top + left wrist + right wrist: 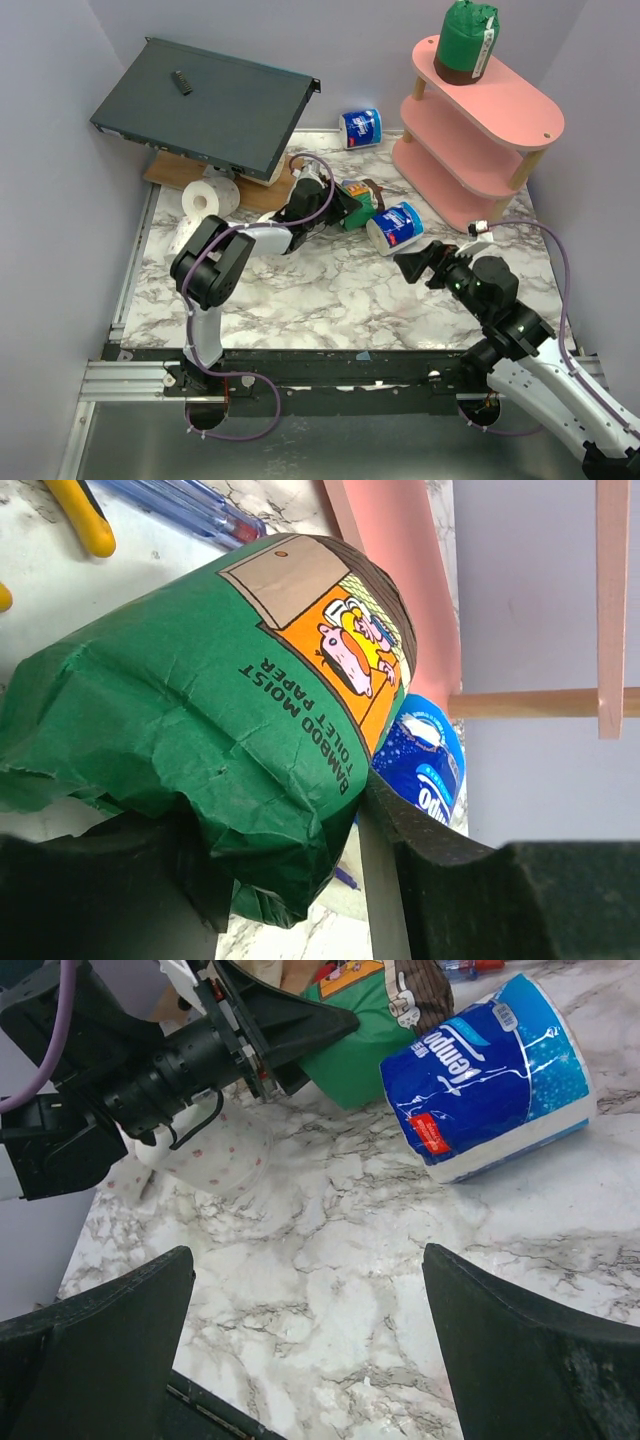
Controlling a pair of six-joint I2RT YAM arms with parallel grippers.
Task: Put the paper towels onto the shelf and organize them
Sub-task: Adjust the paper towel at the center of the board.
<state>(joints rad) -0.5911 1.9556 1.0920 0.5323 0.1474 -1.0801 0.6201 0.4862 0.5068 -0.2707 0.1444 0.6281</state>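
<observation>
On the marbled white counter [330, 290], just before the foot of the pink three-tier shelf [510, 105], a green paper-wrapped roll with a brown band [250, 700] lies on its side. The black left gripper [345, 208] is set around its crumpled end. The jaws stand fairly narrow, with both pads seemingly pressed into the wrapper, though how firm the hold is cannot be told.

The step in hand is judged to be the pick-up of this roll for the shelf. It would be done well if the squeeze were taken on the body of the roll rather than on loose paper, which may slip or tear. The lift should be made straight up, so that the blue-and-white plastic-wrapped roll [397, 226] just beside it is not dragged along. A second green roll [465, 40] is stood on the top board — a free spot should be chosen.

The left arm is stretched forward and low, its wrist turned toward the shelf. The right gripper [308, 1255] is held wide open and empty — raised over the counter, pointed at the blue-and-white roll.
</observation>
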